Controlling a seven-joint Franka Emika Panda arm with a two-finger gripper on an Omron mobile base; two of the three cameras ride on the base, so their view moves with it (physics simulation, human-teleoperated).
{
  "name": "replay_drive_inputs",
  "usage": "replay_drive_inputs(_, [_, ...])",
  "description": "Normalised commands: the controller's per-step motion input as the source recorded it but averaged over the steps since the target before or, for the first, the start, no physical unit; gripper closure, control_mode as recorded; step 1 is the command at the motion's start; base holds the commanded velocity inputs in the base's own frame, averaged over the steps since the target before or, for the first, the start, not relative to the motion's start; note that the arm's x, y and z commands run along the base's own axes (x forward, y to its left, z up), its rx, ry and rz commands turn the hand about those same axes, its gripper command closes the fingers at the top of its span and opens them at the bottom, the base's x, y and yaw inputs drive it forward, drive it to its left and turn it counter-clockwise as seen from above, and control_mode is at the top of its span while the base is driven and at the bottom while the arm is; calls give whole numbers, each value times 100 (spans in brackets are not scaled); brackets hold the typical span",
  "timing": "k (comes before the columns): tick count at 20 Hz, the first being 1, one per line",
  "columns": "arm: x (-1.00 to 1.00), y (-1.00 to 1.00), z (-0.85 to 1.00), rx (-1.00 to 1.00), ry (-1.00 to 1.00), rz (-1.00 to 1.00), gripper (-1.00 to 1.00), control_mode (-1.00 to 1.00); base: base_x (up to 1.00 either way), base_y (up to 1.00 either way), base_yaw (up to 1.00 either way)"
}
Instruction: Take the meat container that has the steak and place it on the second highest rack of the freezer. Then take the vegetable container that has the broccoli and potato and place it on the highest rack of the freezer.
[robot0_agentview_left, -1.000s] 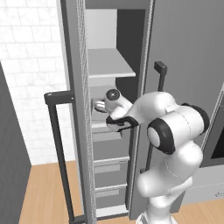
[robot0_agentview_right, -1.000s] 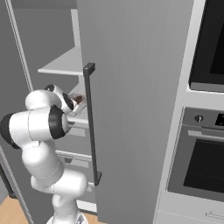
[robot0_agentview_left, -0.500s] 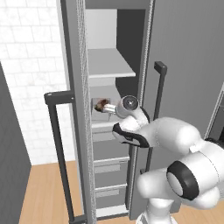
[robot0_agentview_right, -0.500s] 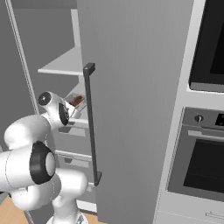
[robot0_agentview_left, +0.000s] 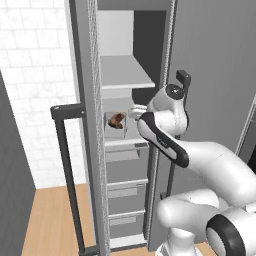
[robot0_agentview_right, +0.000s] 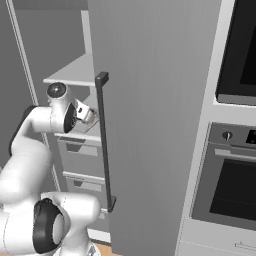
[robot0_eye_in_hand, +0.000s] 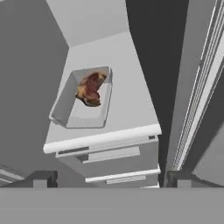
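The freezer (robot0_agentview_left: 84, 150) stands open. A pale meat container (robot0_agentview_left: 115, 127) with the brown-red steak (robot0_agentview_left: 116, 120) rests on the second highest rack (robot0_agentview_left: 125, 141), under the bare highest rack (robot0_agentview_left: 125, 77). My gripper (robot0_agentview_left: 135, 113) hangs just right of the container, in front of the shelf, open with nothing between its fingers. In the hand view the gripper (robot0_eye_in_hand: 109, 180) looks down on the container (robot0_eye_in_hand: 94, 114), the steak (robot0_eye_in_hand: 89, 89) and the rack (robot0_eye_in_hand: 127, 100), clear of all three. From the right, the gripper (robot0_agentview_right: 89, 115) sits by the door edge. The vegetable container is out of view.
Grey drawers (robot0_agentview_left: 125, 170) sit below the lower shelf. A dark bar handle (robot0_agentview_left: 67, 175) stands out on the left, and the open door's handle (robot0_agentview_right: 103, 140) is close to my arm. The black oven column (robot0_agentview_right: 235, 185) is to the right.
My hand has drawn back from the container, out of the shelf space and slightly upward. The arm has swung its elbow round. The container with the steak stays on the lower shelf.
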Motion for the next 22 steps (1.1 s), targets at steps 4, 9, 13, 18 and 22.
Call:
replay_drive_inputs(4, [-97,-1,38,-7,0,7,-100,-100,0,0,0])
replay_drive_inputs(9, [-100,-11,8,-10,0,1,-100,-100,0,0,0])
replay_drive_inputs(13, [-100,-26,1,-4,0,1,-100,-100,0,0,0])
replay_drive_inputs(18, [-100,-47,15,0,0,2,-100,-100,0,0,0])
replay_drive_inputs(22, [-79,-54,79,0,0,3,-100,-100,0,0,0])
